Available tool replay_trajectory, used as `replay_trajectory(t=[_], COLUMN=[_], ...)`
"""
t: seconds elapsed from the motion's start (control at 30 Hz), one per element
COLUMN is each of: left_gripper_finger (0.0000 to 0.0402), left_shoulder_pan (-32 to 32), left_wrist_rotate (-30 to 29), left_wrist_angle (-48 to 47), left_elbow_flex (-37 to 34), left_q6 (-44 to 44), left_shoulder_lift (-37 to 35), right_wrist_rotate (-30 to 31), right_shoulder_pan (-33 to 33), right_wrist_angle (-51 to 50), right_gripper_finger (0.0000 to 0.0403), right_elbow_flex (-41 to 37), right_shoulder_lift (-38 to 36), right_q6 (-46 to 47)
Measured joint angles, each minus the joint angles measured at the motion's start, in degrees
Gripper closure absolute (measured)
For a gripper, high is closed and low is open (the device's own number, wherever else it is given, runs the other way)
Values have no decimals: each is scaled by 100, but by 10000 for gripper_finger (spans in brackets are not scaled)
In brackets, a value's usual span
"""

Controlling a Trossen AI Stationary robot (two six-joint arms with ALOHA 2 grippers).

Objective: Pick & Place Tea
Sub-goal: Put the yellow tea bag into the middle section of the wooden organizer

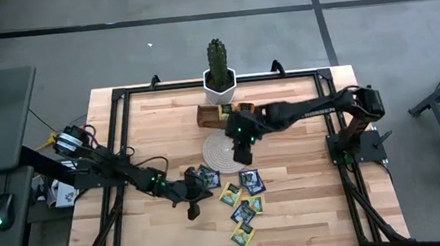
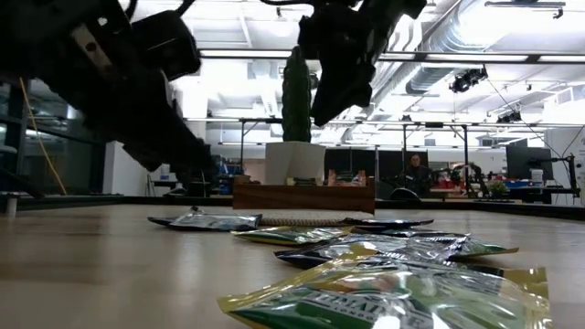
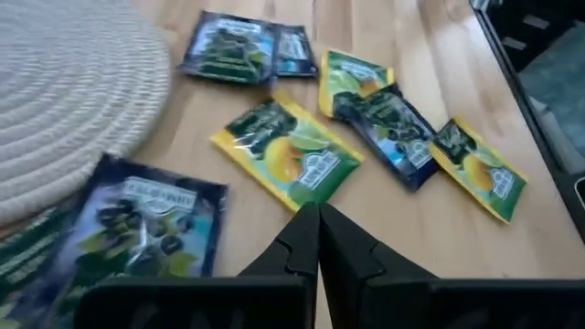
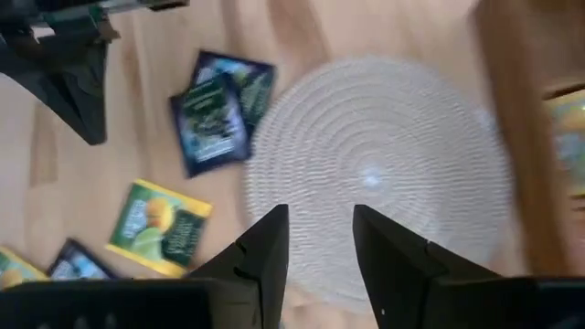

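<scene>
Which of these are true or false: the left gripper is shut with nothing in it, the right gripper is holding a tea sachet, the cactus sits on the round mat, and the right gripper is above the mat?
1. The left gripper is shut with nothing in it. True: its fingers meet, with no sachet between them.
2. The right gripper holds a tea sachet. False: its fingers stand apart with nothing between them.
3. The cactus sits on the round mat. False: it stands in a white pot at the table's far edge, apart from the mat.
4. The right gripper is above the mat. True: the right wrist view looks straight down onto the mat's weave.
5. All tea sachets lie on the mat. False: most lie on the bare wood beside it.
</scene>
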Motion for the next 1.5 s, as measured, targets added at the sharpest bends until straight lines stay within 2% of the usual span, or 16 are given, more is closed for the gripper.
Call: replay_trajectory(t=[0.23,0.57,0.93,1.2,1.5], left_gripper_finger=[400,401,401,401,402], left_shoulder_pan=[0,81,389,411,411], left_wrist_rotate=[380,499,385,540,688], left_wrist_angle=[18,-351,-1108,-963,-851], left_elbow_flex=[653,1543,1583,1607,1626], left_q6=[375,857,749,686,446], left_shoulder_lift=[736,1466,1480,1815,2156], right_wrist_rotate=[180,103,183,432,186], right_shoulder_pan=[534,1019,1365,1538,1482], right_wrist_angle=[597,1120,1638,1636,1673], right_gripper_finger=[286,284,284,284,271], right_elbow_flex=[-506,-1109,-1144,-1144,-1143], right_shoulder_lift=[24,24,24,50,187], right_q6=[915,1907,2170,2447,3033])
